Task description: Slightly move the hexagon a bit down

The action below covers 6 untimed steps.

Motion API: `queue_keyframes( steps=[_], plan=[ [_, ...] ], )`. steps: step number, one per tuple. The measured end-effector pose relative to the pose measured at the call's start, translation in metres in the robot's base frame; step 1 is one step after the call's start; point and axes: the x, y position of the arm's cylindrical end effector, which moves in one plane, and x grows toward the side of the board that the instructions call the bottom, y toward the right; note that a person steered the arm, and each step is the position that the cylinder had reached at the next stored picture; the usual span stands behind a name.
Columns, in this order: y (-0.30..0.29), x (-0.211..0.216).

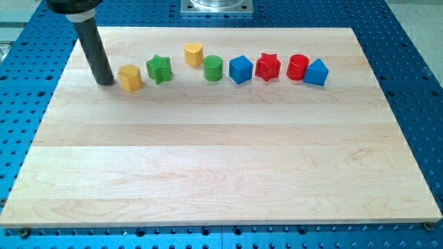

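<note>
The yellow hexagon block sits on the wooden board near the view's upper left. My tip rests on the board just left of the hexagon, a small gap apart from it. To the hexagon's right, a row runs across the top: a green star, a yellow heart set a little higher, a green cylinder, a blue cube, a red star, a red cylinder and a blue block touching it.
The board lies on a blue perforated table. A metal base plate sits at the view's top centre, beyond the board's edge.
</note>
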Motion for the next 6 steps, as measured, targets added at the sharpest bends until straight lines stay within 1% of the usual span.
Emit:
queue_keyframes(
  steps=[1,2,3,4,5,6],
  plan=[
    [0.030,0.029],
    [0.013,0.017],
    [0.000,-0.025],
    [0.032,-0.051],
    [0.036,-0.007],
    [0.042,0.012]
  ],
)
